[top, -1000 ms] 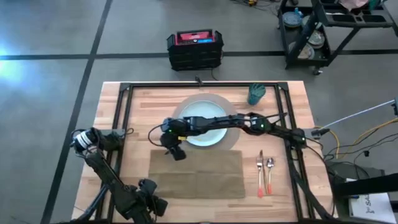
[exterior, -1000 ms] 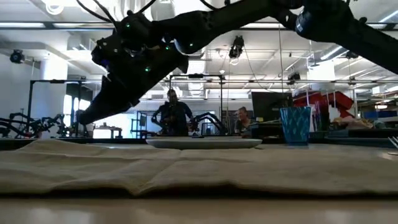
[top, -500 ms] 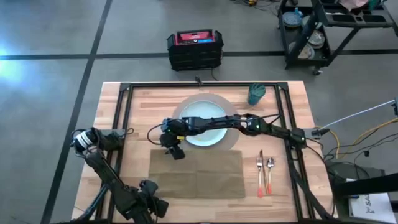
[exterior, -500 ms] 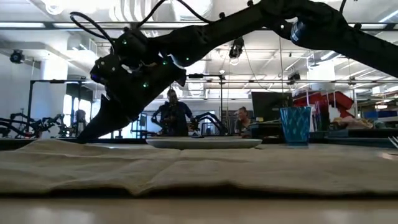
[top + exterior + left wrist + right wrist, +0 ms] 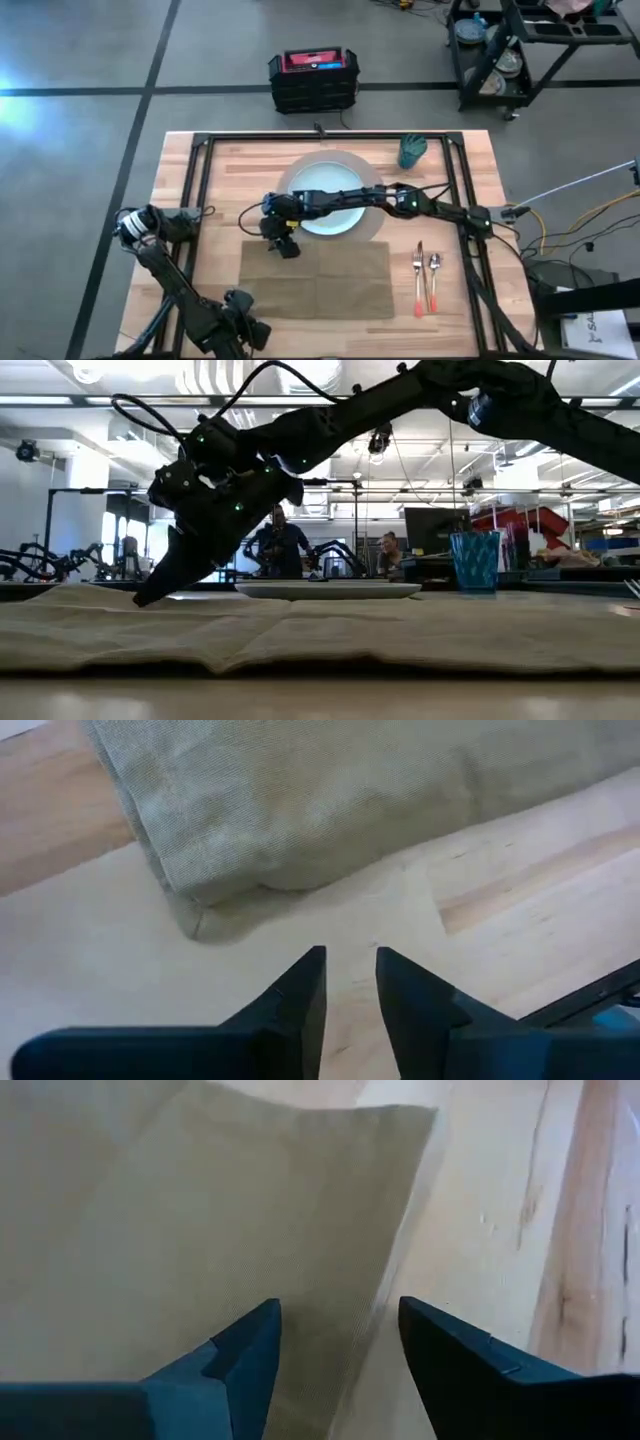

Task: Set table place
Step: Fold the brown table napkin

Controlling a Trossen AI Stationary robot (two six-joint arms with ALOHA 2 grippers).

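The right gripper, fingers parted, hovered over the flat brown cloth napkin's far-left corner; grasping it for folding probably came next. The left gripper, narrowly open, waited near-left.

The butcher-block table carries a black rail frame and — directly on the wood — a round mat, napkin, fork, spoon and teal cup.

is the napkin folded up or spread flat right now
Spread flat. The napkin lies as a wide rectangle on the table below the plate, only creases showing. The right claw, open, sits over its upper left corner.
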